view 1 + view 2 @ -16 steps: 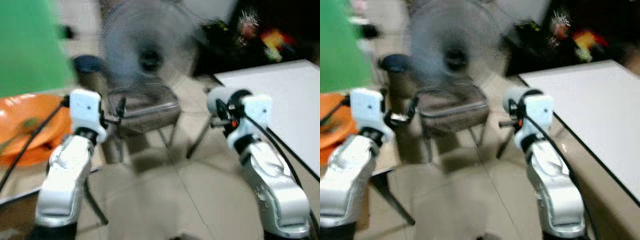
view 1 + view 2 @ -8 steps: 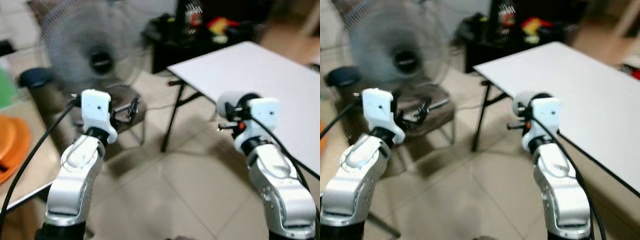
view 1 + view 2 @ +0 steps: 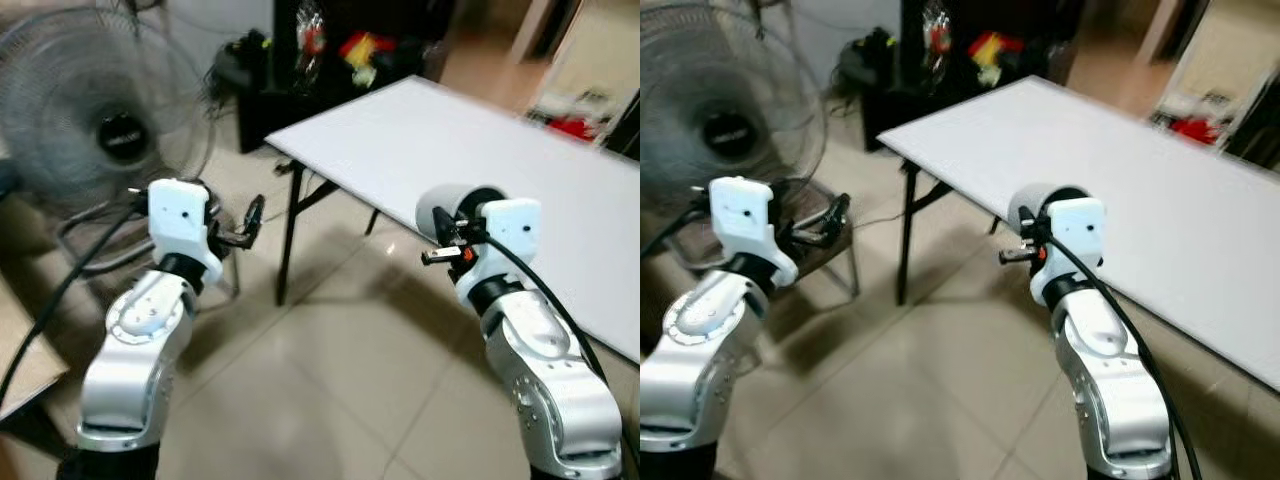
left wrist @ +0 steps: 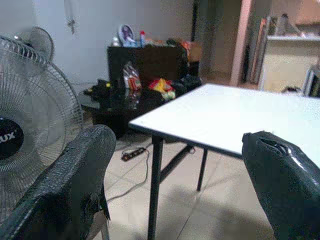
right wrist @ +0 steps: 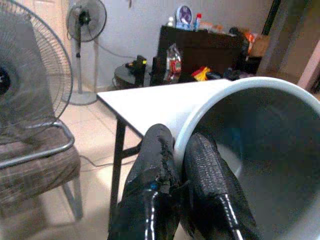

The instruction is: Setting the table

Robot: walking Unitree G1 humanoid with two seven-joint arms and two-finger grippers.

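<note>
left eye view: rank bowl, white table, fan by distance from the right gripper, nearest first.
1. Bowl: pinched by its rim in the right gripper.
2. White table: just ahead and to the robot's right.
3. Fan: far across on the robot's left, beyond the left gripper.

A home room: tiled floor (image 3: 340,380), fan (image 3: 100,110), folding table (image 3: 480,160).

I see open tiled floor (image 3: 330,380) at centre frame; the white folding table (image 3: 480,160) blocks the upper right, a standing fan (image 3: 100,110) and chair (image 3: 825,250) the upper left.
</note>
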